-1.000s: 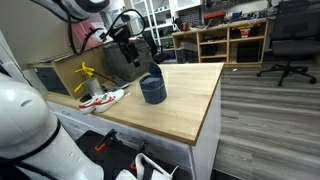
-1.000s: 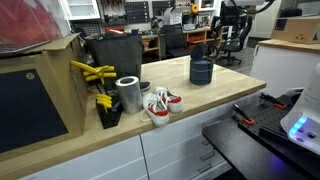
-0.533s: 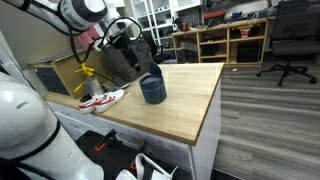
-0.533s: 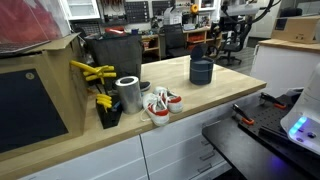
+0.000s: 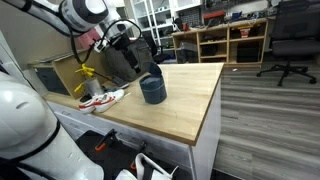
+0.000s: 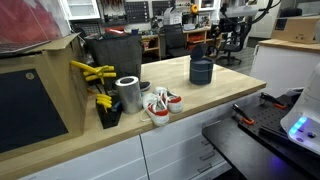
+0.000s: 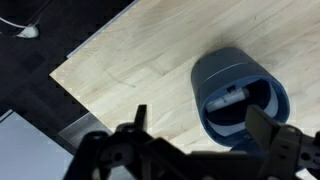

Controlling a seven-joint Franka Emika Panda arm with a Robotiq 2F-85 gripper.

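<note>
Workshop clutter fills the background: open wooden shelving (image 5: 225, 40) and a black office chair (image 5: 288, 45) on grey plank flooring. In front stands a pale worktop (image 5: 185, 100) of smooth, lightly grained wood with a square-cut edge.

Towards its far side sits a round, dark blue-grey container (image 5: 152, 90) with smooth, matt walls. From the wrist it is an open-topped cylinder (image 7: 240, 95) with something small and white lying inside, too blurred to name.

The hand (image 5: 130, 40) hangs above the container, well apart from it. Its two dark fingers are spread wide and hold nothing. Only blurred finger outlines reach into the wrist view (image 7: 197, 112), cut off by the lower edge.

Nearer the front lie white-and-red shoes (image 6: 160, 103), a shiny metal can (image 6: 128, 93) and yellow tools (image 6: 92, 72), the last in front of a cardboard box (image 6: 35, 90).
</note>
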